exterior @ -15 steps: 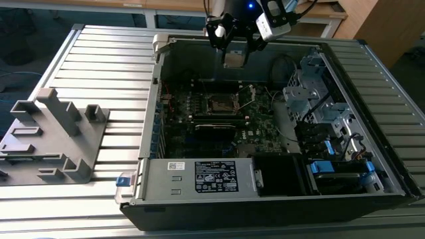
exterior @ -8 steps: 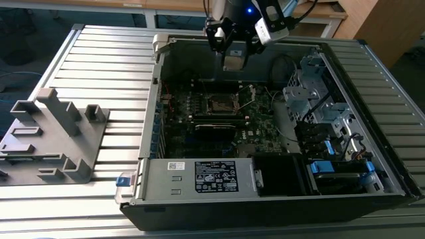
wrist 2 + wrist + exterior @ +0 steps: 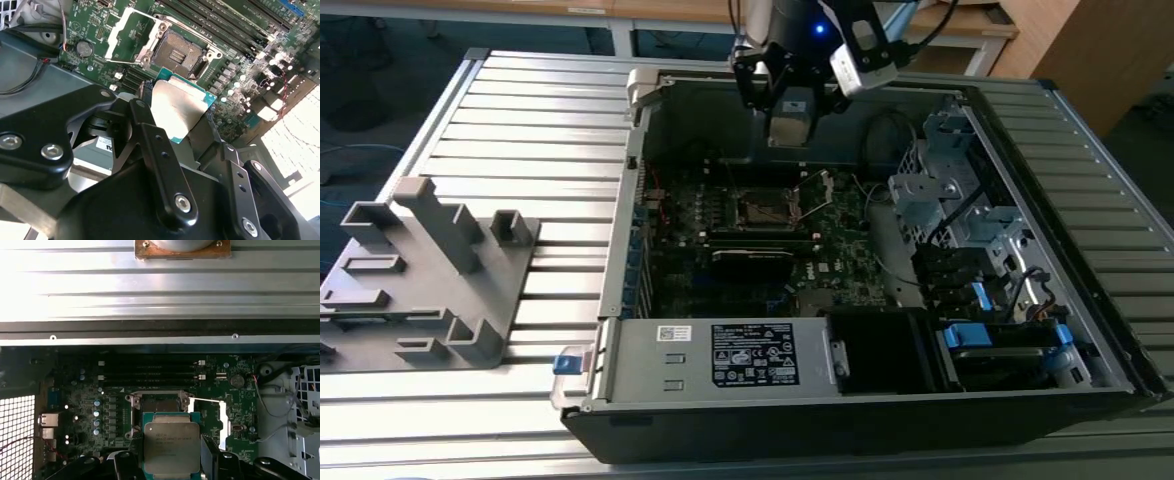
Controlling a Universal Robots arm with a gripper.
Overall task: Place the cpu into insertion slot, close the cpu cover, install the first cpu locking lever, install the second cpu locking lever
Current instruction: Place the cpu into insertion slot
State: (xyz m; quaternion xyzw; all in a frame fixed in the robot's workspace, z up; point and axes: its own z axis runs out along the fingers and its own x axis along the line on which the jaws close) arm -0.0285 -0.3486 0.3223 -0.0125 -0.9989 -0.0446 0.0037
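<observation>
clearly the gripper [image 3: 176,122] is closed on the cpu [image 3: 182,100], pinching two opposite edges, and holds it above the open insertion slot [image 3: 181,50], not touching, with the cpu cover [image 3: 125,35] swung aside; a good placement likely needs it level, corners matched to the slot

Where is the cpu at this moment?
In both wrist views the small flat grey-topped cpu sits clamped in the black tool, in the air above the green motherboard, just short of the empty silver-rimmed insertion slot.
</observation>
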